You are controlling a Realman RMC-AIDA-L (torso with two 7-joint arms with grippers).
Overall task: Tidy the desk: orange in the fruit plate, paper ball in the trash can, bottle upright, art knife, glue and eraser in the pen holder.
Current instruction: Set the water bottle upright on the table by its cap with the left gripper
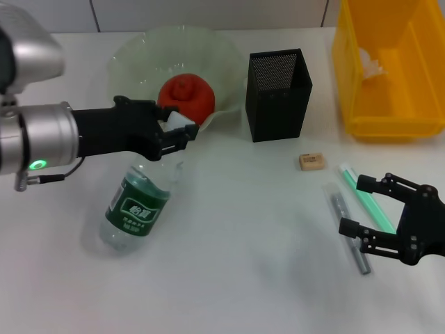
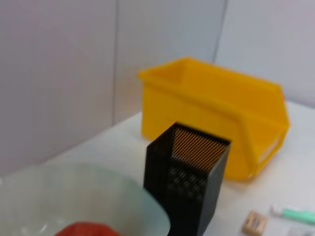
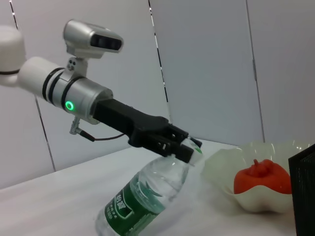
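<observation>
Clear plastic bottle (image 1: pixel 135 209) leans tilted in my head view, its cap end clamped in the left gripper (image 1: pixel 179 130) beside the fruit plate (image 1: pixel 139 52); the right gripper (image 1: pixel 356 205) is spread apart. The left wrist shows the pen holder (image 2: pixel 184 182). The right wrist confirms the clamp.

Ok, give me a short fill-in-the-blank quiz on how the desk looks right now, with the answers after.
1. The orange lies in the ____.
2. The left gripper is shut on the neck of the tilted ____.
3. The paper ball lies inside the ____ bin.
4. The eraser lies on the desk, not in the ____ holder, and the right gripper is open.

Answers: fruit plate; bottle; yellow; pen
</observation>
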